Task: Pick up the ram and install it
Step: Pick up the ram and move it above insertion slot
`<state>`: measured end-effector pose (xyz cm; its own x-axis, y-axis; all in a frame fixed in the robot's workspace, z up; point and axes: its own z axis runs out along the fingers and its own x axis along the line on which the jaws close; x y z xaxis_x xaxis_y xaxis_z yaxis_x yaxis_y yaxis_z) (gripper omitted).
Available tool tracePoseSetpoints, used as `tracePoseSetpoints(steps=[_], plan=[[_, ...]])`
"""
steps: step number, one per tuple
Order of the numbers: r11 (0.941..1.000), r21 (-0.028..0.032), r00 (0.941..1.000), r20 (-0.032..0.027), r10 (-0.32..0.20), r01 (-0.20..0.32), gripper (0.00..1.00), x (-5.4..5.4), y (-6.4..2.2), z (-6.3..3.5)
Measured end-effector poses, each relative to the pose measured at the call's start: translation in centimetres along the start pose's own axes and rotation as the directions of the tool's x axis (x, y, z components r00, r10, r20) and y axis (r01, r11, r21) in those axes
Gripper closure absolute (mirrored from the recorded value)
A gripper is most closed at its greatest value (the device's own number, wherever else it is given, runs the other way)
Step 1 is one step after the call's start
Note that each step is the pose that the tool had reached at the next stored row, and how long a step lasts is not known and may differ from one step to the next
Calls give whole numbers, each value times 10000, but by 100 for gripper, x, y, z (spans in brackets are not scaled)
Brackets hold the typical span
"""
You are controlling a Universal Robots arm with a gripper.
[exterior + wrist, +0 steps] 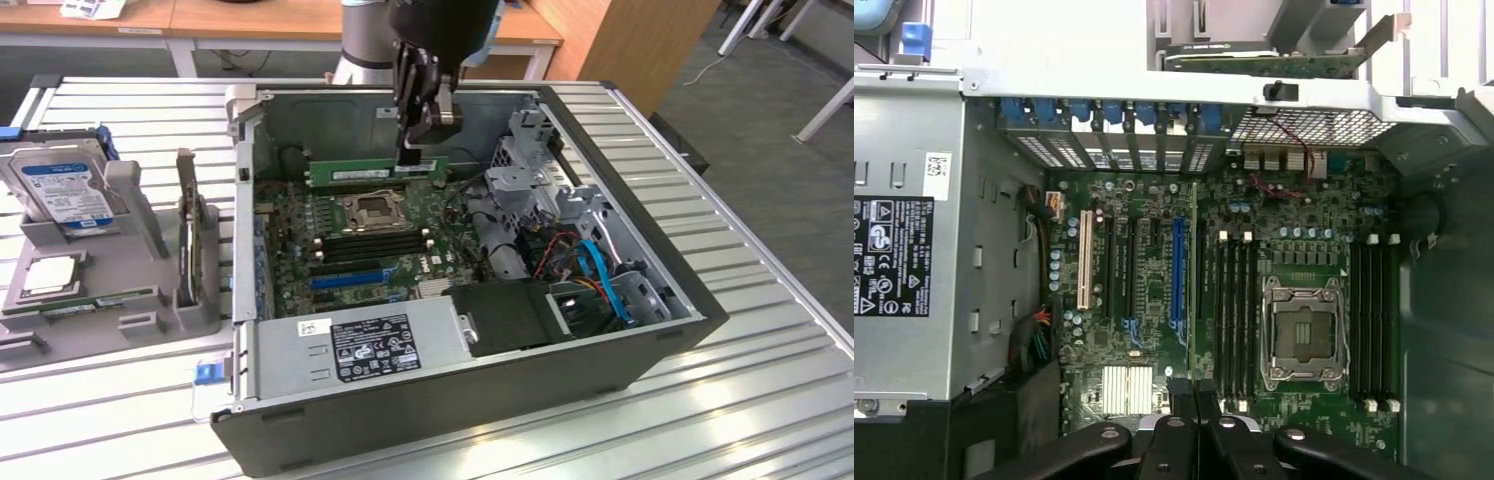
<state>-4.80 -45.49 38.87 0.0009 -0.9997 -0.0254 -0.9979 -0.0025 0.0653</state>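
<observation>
Tool grips ram above motherboard, clear of case walls.

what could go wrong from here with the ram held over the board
1. The thin green ram stick in the shut black end effector looks lined up beside the long black memory slots, nearer the blue expansion slot; it might miss.
2. Gripped off-centre, it could tilt when pressed.

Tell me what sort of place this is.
Probably a robotics lab or workshop: an open computer case on a slatted metal table, a hard drive in a gray fixture beside it, wooden desks behind.
</observation>
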Motion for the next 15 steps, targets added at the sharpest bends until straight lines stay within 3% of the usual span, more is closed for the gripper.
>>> tracePoseSetpoints(steps=[15], plan=[[10000, 0, 10000, 2, 19, -19, 89, -192, -1, 7]])
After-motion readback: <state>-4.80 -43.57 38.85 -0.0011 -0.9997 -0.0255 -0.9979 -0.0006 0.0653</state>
